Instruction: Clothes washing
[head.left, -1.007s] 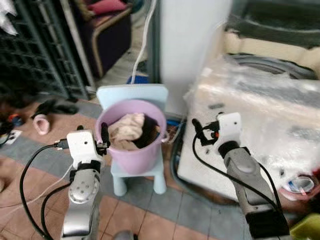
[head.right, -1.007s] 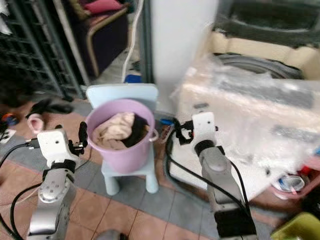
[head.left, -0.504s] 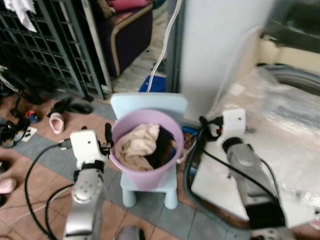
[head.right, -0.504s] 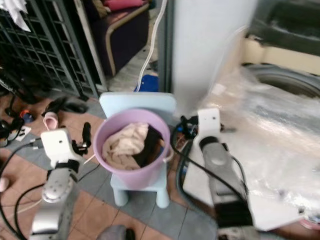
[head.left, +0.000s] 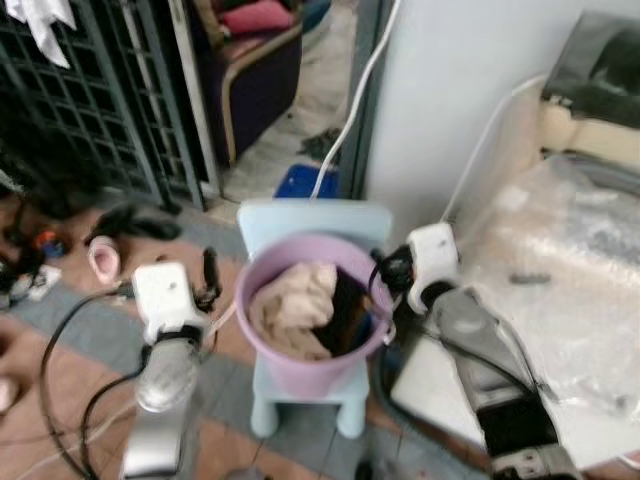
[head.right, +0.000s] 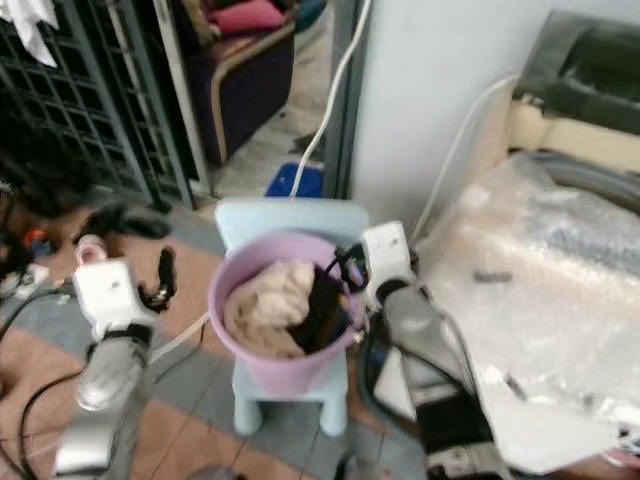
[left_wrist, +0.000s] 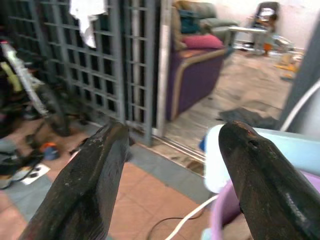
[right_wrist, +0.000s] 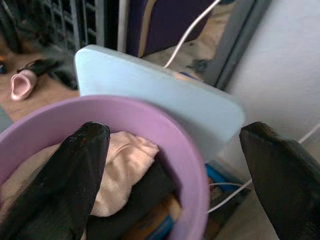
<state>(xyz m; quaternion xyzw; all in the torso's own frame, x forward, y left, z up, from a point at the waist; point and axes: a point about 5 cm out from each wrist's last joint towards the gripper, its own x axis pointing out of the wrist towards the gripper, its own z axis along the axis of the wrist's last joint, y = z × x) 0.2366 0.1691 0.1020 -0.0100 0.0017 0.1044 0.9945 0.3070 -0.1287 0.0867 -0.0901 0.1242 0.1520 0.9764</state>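
Observation:
A purple bucket (head.left: 310, 365) stands on a small light blue chair (head.left: 312, 216). It holds a beige garment (head.left: 295, 305) and a dark one (head.left: 345, 315). My left gripper (head.left: 210, 272) hovers just left of the bucket, open, fingers (left_wrist: 95, 170) spread wide with nothing between them. My right gripper (head.left: 384, 276) is at the bucket's right rim, open. In the right wrist view its fingers (right_wrist: 80, 170) stand on either side of the purple rim (right_wrist: 165, 135). The plastic-covered washing machine (head.left: 560, 260) sits to the right.
A white wall column (head.left: 450, 90) rises behind the chair, with a white hose (head.left: 350, 110) along it. A metal gate (head.left: 80, 90) and a purple sofa (head.left: 250, 70) are at the back left. Dark shoes (head.left: 130, 220) and a pink slipper (head.left: 102, 262) lie on the tiled floor.
The camera has swung and the bucket sits more central. My right gripper has come from the washer's front to the bucket's right rim. The left gripper stays beside the bucket.

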